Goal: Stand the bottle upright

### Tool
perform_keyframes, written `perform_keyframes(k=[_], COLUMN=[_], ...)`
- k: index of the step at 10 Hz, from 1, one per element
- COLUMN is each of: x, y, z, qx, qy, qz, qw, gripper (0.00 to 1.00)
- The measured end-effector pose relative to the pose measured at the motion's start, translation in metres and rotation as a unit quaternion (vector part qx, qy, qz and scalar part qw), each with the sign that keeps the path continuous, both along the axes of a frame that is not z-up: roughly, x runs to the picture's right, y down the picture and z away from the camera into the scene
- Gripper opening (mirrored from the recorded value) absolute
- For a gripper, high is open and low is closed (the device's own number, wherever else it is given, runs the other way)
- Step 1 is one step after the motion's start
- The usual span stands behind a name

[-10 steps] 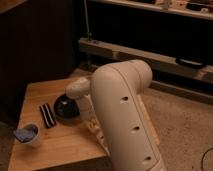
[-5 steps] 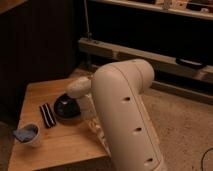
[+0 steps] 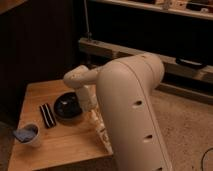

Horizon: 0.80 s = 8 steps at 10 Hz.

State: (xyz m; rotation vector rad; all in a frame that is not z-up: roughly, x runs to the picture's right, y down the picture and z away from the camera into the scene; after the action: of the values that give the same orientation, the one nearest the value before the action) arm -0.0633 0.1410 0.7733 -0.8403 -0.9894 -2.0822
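Reached out from the lower right with one bulky cream arm (image 3: 132, 110), upper link filling the foreground. Bent at a rounded elbow joint (image 3: 75, 76), then turned the forearm downward. Kept the end effector (image 3: 102, 131) low, beside the upper link, fingers closed on an object.

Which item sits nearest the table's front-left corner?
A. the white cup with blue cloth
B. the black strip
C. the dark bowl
A: the cup stands at the table's front-left, with the strip and bowl farther back; the gripper is by the bowl's right side.
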Motion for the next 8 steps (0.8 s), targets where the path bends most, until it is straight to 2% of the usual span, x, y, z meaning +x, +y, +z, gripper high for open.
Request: perform_keyframes(k=[4, 6, 8], x=[0.001, 0.008, 0.017], y=[-0.038, -0.057, -0.077], z=[-0.014, -0.019, -0.023], qx=[0.039, 0.06, 0.091], qy=[-0.008, -0.012, -0.022], qz=[0.031, 0.056, 0.084], qw=[0.9987, 0.9965, 0.9921], gripper=[0.34, 0.34, 0.34])
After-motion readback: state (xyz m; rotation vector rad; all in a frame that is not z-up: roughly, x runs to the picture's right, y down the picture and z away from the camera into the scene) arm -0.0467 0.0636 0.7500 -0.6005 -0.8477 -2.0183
